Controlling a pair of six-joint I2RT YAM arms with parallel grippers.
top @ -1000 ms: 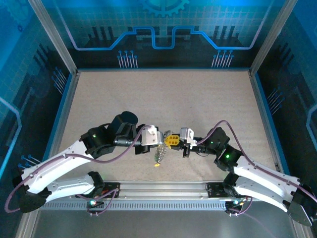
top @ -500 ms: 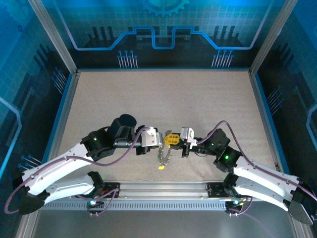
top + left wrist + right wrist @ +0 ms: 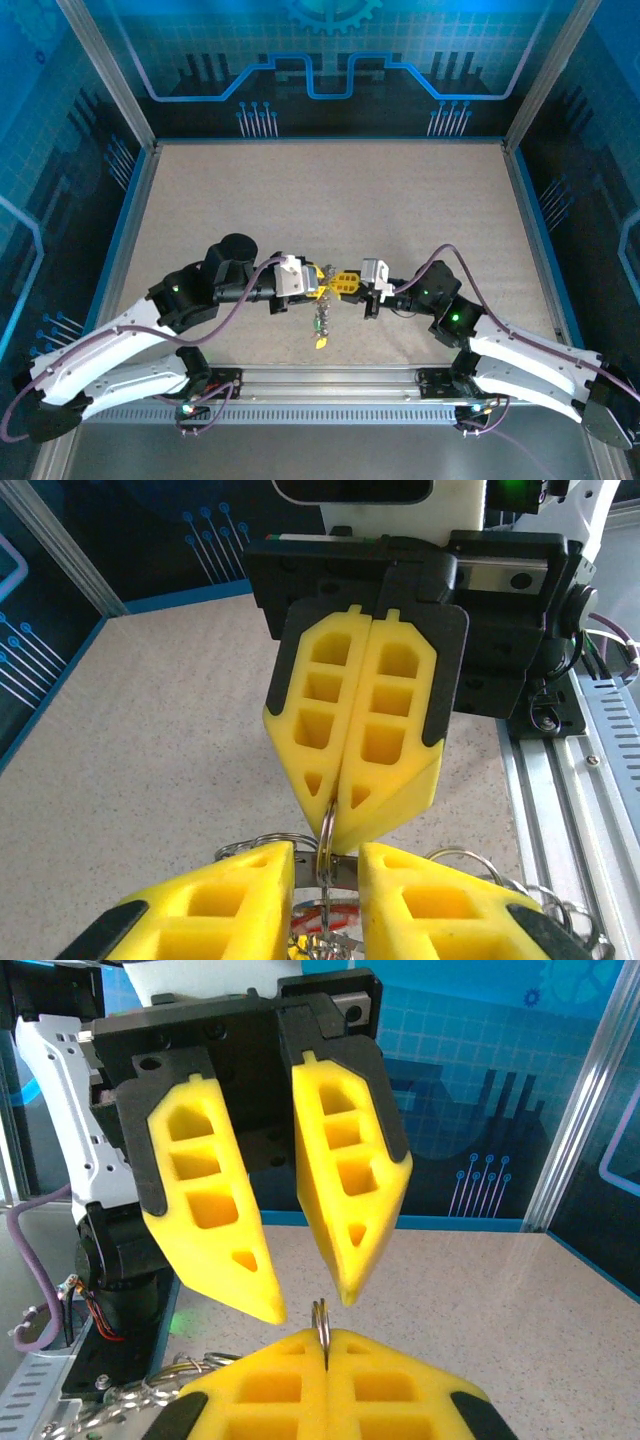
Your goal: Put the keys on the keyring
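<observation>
Left gripper (image 3: 310,1305): hollow-celled yellow fingers (image 3: 215,1210) now parted, shut a second ago. Right gripper (image 3: 326,1350): pinched on thin round steel keyring (image 3: 321,1318), lower centre.

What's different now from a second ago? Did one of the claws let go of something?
The left gripper has spread its fingers, apparently letting go of the keyring, and has drawn back slightly to the left. The right gripper stayed shut on the keyring, and the keys hang beneath it much as before.
</observation>
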